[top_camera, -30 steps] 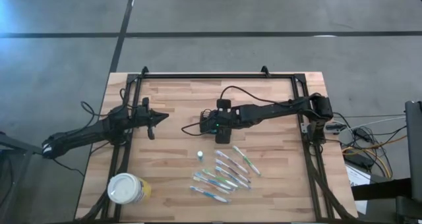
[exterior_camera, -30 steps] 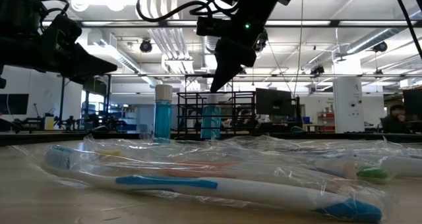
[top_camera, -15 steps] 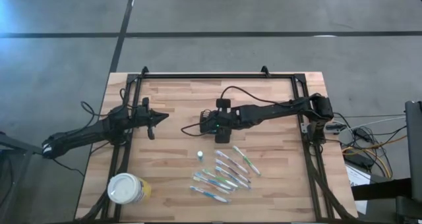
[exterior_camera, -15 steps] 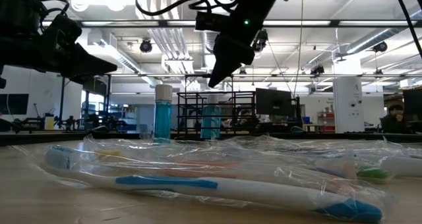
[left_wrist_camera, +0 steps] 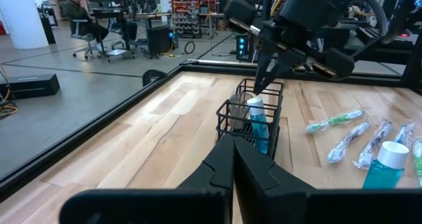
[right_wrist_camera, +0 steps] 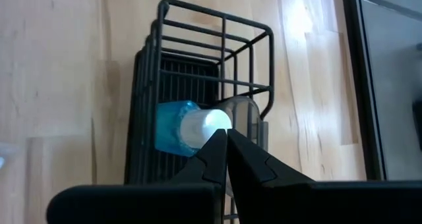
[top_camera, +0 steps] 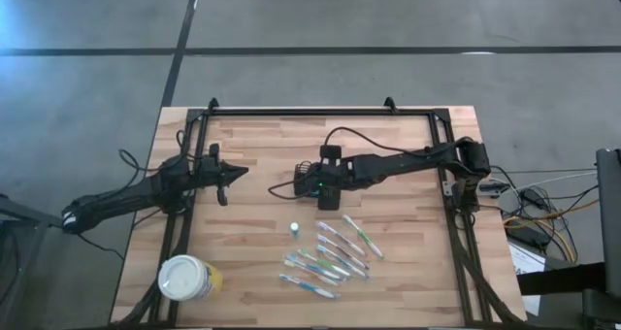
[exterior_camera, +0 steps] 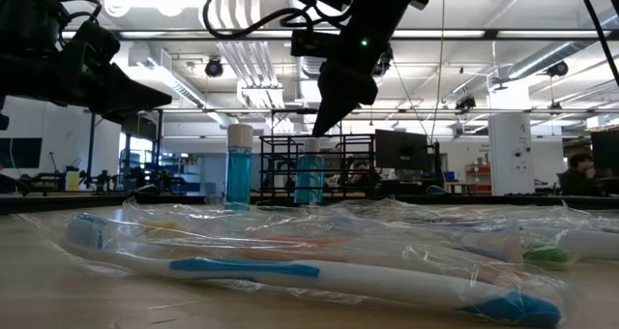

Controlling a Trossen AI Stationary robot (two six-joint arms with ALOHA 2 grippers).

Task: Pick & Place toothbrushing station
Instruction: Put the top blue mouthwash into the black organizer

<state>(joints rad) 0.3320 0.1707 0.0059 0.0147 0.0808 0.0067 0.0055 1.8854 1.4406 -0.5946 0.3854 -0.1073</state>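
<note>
Overhead, you saw the right tool (top_camera: 327,202) clenched with nothing between its fingers, poised directly above the toothbrushing station (top_camera: 324,188) near the middle of the counter (top_camera: 262,146). Across the last second the low view recorded only a slight drift: the right tool (exterior_camera: 320,128) stayed almost still, pointing down at a slant over the blue bottle (exterior_camera: 309,172) standing in the station. From the right wrist view, you found the closed fingers (right_wrist_camera: 227,155) aimed at the white cap of that blue bottle (right_wrist_camera: 188,128), with the black wire walls of the toothbrushing station (right_wrist_camera: 217,66) around it and a second, clear container beside it.

Farther out, the left tool (top_camera: 224,180) was likewise clenched and empty, waiting well apart on the left side of the counter; it had not moved. Its wrist view showed the toothbrushing station (left_wrist_camera: 254,115) upright, and a second blue bottle (left_wrist_camera: 386,165) standing on the counter.

Nearer the front edge lay the wrapped toothbrushes (top_camera: 330,257) and the white-lidded tub (top_camera: 184,279), undisturbed.

As a judgement, the drift was an alignment correction only; with the fingers closed, no grasp on the station had begun.
</note>
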